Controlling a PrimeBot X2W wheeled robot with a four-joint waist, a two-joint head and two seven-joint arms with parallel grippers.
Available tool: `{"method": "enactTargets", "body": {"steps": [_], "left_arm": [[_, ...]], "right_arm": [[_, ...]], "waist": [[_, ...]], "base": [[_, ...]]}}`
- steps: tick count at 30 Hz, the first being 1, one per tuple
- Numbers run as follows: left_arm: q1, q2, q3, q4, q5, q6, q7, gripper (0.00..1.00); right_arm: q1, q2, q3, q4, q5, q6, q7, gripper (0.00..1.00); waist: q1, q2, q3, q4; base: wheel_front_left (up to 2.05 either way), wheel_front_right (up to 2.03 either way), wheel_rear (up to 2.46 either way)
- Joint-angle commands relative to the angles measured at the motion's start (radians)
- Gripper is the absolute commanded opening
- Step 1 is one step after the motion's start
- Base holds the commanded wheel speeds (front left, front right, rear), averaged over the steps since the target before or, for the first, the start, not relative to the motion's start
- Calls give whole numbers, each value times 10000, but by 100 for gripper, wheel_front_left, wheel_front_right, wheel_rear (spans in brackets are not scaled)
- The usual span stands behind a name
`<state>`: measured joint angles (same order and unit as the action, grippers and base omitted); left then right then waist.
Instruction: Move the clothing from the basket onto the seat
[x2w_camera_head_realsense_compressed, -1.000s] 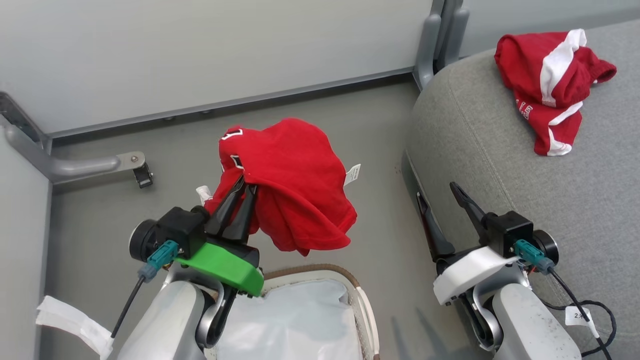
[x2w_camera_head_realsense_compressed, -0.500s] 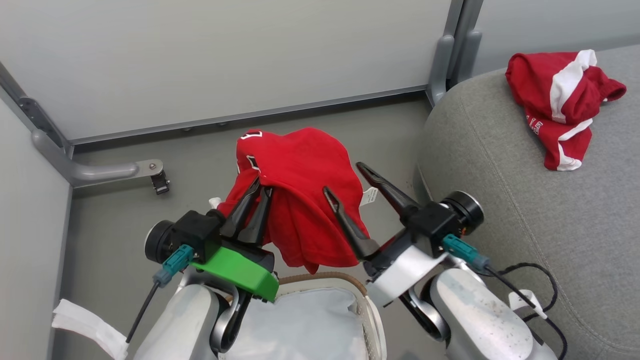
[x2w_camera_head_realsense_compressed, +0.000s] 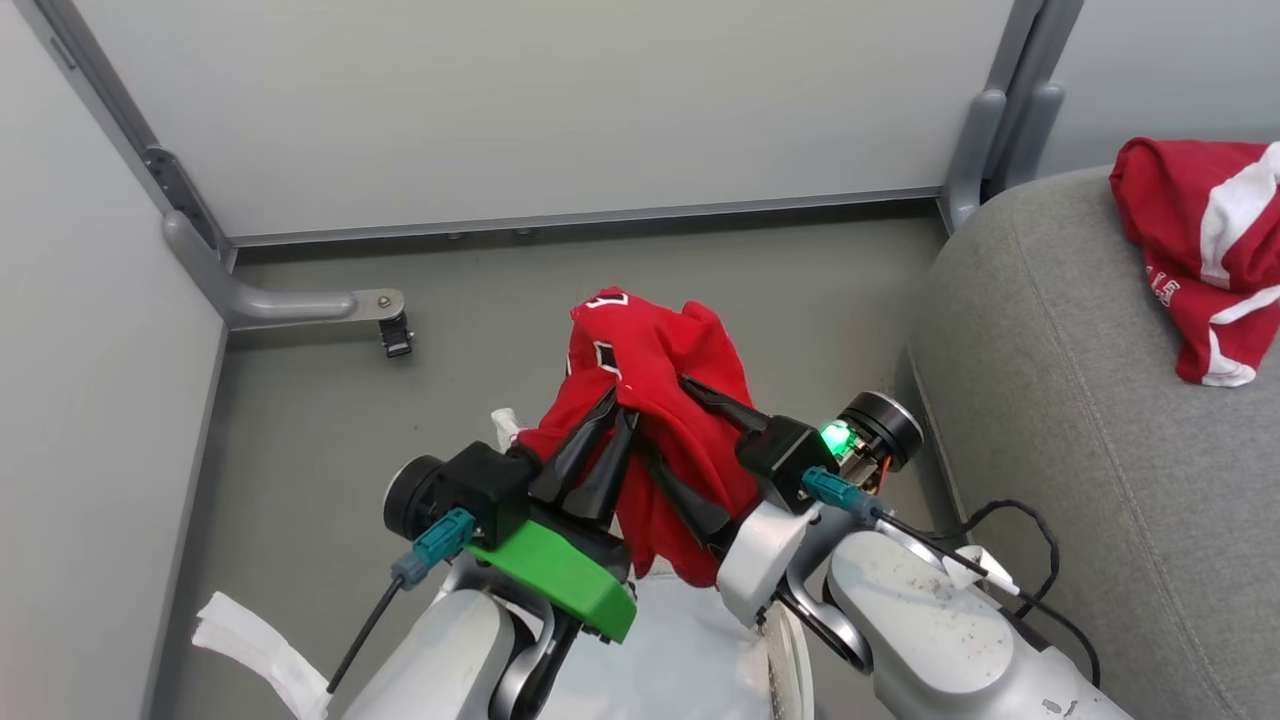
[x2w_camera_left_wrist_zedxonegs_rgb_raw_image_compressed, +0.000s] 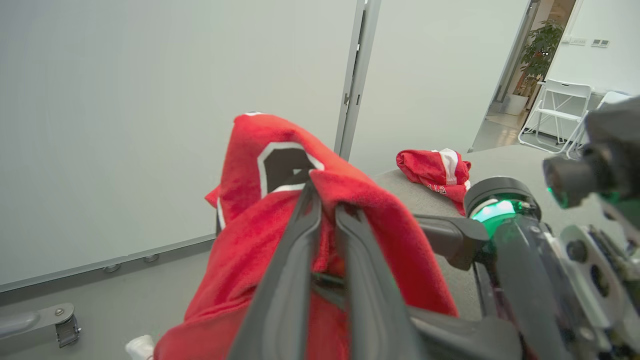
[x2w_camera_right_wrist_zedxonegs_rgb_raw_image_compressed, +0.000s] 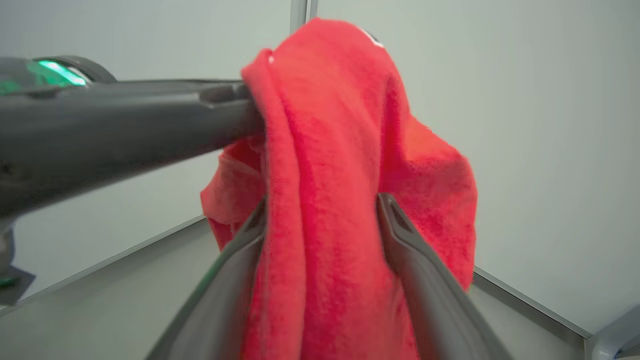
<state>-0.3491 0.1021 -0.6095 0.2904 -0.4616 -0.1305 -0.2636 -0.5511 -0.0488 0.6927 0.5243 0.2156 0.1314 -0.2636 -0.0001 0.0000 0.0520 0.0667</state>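
A red garment (x2w_camera_head_realsense_compressed: 650, 400) with white-edged black lettering hangs over the basket (x2w_camera_head_realsense_compressed: 780, 665), whose white lining shows at the bottom edge. My left gripper (x2w_camera_head_realsense_compressed: 620, 405) is shut on a fold of this garment (x2w_camera_left_wrist_zedxonegs_rgb_raw_image_compressed: 250, 210), fingers nearly together. My right gripper (x2w_camera_head_realsense_compressed: 665, 415) is open, its two fingers set either side of the hanging cloth (x2w_camera_right_wrist_zedxonegs_rgb_raw_image_compressed: 330, 200) and touching it. The second red garment (x2w_camera_head_realsense_compressed: 1205, 250), with white stripes, lies crumpled on the grey sofa seat (x2w_camera_head_realsense_compressed: 1080, 420) at the right, also seen far off (x2w_camera_left_wrist_zedxonegs_rgb_raw_image_compressed: 432, 170).
Grey partition walls close the back and left, with a metal foot and caster (x2w_camera_head_realsense_compressed: 395, 335) and an upright post (x2w_camera_head_realsense_compressed: 985, 150) beside the sofa. A black cable (x2w_camera_head_realsense_compressed: 1020, 560) loops off my right forearm. A white strip (x2w_camera_head_realsense_compressed: 260, 650) hangs at lower left.
My right gripper swung left from beside the sofa to the held garment, which now sits between its fingers. The head camera shifted, so the scene slid sideways. The left grip is unchanged.
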Motion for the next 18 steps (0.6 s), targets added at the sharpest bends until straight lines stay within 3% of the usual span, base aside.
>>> {"method": "enactTargets", "body": {"steps": [1, 6, 9, 10, 12, 13, 14, 18], "left_arm": [[-179, -46, -43, -111, -104, -5, -12, 0], [-108, 73, 32, -146, -132, -5, -14, 0], [73, 123, 452, -116, 78, 5, -35, 0], [132, 118, 531, -118, 127, 8, -39, 28], [219, 121, 633, -95, 196, 8, -43, 51], [241, 109, 650, -75, 233, 6, -34, 71], [271, 88, 734, -66, 277, 6, -23, 100], [311, 66, 818, -44, 466, 2, -11, 100]], "right_arm": [[-146, -44, -4, 156, 211, -14, -14, 0], [-69, -55, -241, 439, 720, -14, -14, 0], [150, -83, -391, 463, 1148, -19, -6, 0], [214, -92, -458, 462, 1309, -20, -6, 0], [244, -104, -569, 361, 1582, -25, -6, 0], [256, -89, -614, 305, 1690, -20, -9, 0], [275, -58, -682, 226, 1840, -16, -11, 0], [384, -29, -1096, -22, 2109, -14, -19, 0]], "waist": [[1, 0, -3, 247], [1, 0, 76, 193], [1, 0, 74, -257], [1, 0, 84, -474], [1, 0, 123, -966], [1, 0, 149, -1200], [1, 0, 195, -1507], [1, 0, 417, -2649]], "base": [[0, 0, 0], [0, 0, 0], [0, 0, 0], [0, 0, 0], [0, 0, 0], [0, 0, 0], [0, 0, 0], [0, 0, 0]]}}
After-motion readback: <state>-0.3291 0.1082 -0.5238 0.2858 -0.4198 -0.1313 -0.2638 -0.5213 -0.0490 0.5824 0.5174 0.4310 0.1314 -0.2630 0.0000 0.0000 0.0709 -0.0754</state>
